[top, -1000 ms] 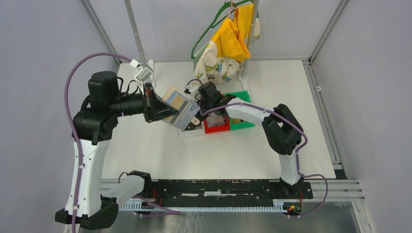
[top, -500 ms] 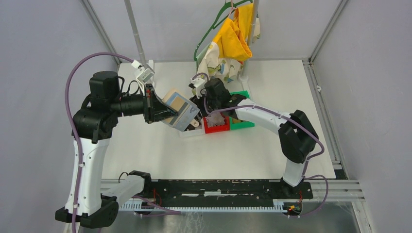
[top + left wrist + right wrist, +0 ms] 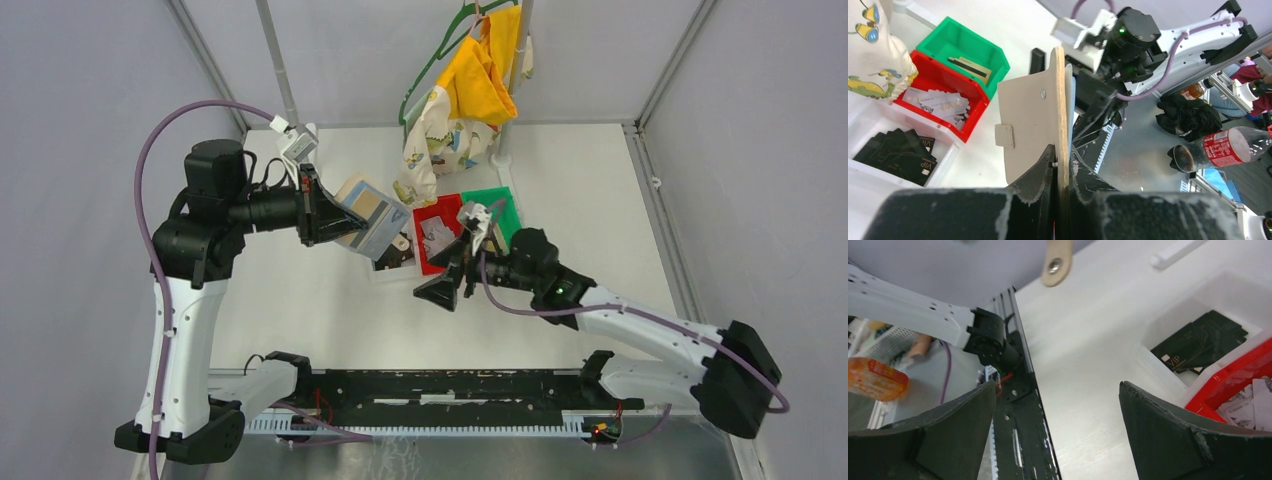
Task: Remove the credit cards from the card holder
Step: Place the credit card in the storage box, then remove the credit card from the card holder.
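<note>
two pincers: left pincer (image 3: 1062,161) tight on the card holder (image 3: 1030,120), right pincer (image 3: 1057,390) wide, empty

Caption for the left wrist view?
Left end effector clamps the tan wallet; black cards lie in the white bin.

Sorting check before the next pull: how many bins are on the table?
3, in a row: white bin at the left with black cards, red bin in the middle with pale cards, green bin at the right. None seem hidden.

Matt leather-like card holder (image 3: 1030,120), glossy plastic red bin (image 3: 979,100), smooth table (image 3: 330,320)
</note>
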You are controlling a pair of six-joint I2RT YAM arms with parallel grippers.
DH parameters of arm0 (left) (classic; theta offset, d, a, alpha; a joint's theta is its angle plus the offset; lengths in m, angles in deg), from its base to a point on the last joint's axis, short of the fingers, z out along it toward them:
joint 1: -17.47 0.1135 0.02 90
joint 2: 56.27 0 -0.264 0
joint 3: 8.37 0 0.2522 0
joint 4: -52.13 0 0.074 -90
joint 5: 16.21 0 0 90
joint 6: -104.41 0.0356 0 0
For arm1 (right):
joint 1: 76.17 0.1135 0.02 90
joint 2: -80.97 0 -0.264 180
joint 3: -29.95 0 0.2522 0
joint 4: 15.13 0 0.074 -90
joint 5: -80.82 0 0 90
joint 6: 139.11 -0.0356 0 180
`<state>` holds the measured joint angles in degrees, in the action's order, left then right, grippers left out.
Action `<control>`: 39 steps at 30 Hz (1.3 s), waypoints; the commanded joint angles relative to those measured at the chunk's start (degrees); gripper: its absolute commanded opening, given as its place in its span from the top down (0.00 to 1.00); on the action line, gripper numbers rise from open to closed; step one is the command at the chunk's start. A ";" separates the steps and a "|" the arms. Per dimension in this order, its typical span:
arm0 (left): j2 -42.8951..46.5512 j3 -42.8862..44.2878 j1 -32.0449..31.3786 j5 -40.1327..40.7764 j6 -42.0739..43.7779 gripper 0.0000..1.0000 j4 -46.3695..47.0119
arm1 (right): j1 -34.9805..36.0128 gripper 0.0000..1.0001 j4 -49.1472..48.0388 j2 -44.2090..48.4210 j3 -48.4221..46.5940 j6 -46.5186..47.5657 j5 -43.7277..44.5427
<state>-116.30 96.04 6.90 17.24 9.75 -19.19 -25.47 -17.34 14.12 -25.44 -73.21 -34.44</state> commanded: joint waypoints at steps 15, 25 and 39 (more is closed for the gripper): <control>2.36 -3.95 0.20 2.98 -23.04 0.90 31.11 | 6.65 0.02 -53.56 -1.04 8.27 -31.48 24.19; 2.70 -2.59 0.19 0.34 -27.13 0.90 32.60 | 9.19 0.02 -74.21 -14.12 4.03 -35.30 30.95; 3.20 -1.00 0.17 -1.88 -30.01 0.90 33.44 | 10.91 0.02 -92.73 -27.75 -4.91 -41.35 34.54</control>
<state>-114.38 92.24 6.90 17.68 -17.25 10.05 -15.24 -89.20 -12.92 -26.45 -112.97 -1.13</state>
